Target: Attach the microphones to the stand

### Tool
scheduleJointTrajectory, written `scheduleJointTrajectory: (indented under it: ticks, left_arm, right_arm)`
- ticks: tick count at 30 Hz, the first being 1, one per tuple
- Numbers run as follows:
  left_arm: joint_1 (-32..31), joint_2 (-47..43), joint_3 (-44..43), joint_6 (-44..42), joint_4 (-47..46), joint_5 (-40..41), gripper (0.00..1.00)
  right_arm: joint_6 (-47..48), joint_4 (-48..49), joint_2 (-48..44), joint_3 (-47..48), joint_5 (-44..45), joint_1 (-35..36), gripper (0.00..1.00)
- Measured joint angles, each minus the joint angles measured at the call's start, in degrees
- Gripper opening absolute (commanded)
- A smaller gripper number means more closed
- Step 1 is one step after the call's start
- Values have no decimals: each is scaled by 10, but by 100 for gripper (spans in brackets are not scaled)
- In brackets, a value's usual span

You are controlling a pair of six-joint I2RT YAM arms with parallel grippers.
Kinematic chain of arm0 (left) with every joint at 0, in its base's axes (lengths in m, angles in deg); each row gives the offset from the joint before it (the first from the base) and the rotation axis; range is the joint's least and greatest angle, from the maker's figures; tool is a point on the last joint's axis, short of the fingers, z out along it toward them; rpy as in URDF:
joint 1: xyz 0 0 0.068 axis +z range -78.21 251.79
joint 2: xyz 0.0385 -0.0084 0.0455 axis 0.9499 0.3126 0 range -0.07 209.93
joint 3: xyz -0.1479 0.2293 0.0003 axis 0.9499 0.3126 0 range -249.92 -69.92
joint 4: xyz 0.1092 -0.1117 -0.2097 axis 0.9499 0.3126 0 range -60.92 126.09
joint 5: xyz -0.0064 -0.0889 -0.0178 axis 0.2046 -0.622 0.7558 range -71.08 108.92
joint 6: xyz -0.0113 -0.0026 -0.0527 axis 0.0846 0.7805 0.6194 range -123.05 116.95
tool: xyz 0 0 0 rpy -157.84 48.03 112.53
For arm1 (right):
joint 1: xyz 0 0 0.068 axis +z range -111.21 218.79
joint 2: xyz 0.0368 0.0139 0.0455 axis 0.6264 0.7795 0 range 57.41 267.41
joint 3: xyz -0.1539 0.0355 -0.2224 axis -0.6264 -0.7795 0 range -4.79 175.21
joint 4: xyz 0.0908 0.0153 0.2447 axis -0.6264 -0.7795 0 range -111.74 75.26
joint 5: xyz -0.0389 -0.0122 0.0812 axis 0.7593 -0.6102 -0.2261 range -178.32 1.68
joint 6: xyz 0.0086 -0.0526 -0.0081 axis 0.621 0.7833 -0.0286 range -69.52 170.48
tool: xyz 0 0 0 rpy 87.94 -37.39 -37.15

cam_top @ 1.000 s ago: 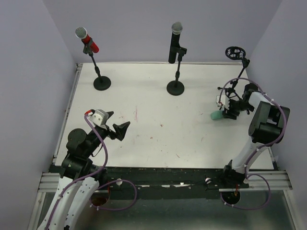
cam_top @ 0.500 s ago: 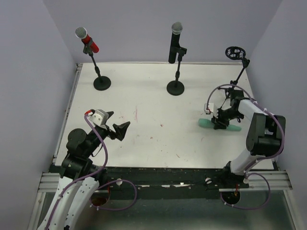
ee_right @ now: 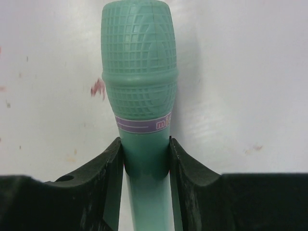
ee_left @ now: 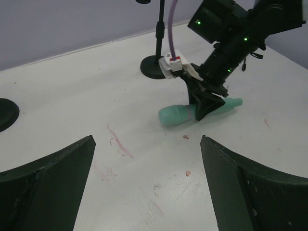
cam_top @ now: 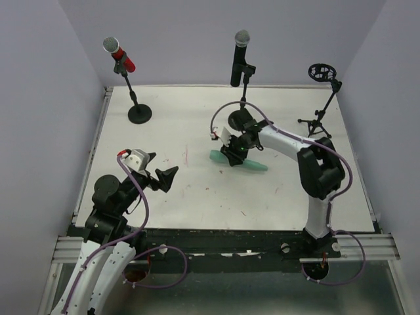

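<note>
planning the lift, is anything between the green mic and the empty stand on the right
Nothing loose lies between the mint-green microphone, clamped in the right gripper, and the empty stand at back right. Only the right arm itself spans that stretch; the black microphone's stand rises just behind the gripper.

Centre: mint-green plastic stick microphone (ee_right: 144, 110), grid-patterned head, purple band. Far left: red stick microphone (cam_top: 121, 56), grey mesh head. Far: black stick microphone (cam_top: 237, 62), same grey mesh. White worktop (cam_top: 197, 197), reddish smudges.
</note>
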Motion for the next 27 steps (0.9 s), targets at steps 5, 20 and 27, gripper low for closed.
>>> scheduleJointTrajectory:
  ticks: [5, 20, 27]
  left_arm:
    - [0, 11, 5, -3, 0, 8, 99]
    - [0, 26, 5, -8, 0, 18, 98]
    - [0, 25, 5, -8, 0, 19, 98]
  right_arm:
    - [-67, -4, 98, 142, 36, 66, 13]
    - [-134, -27, 195, 258, 66, 133, 66]
    - [-139, -36, 193, 256, 66, 131, 82]
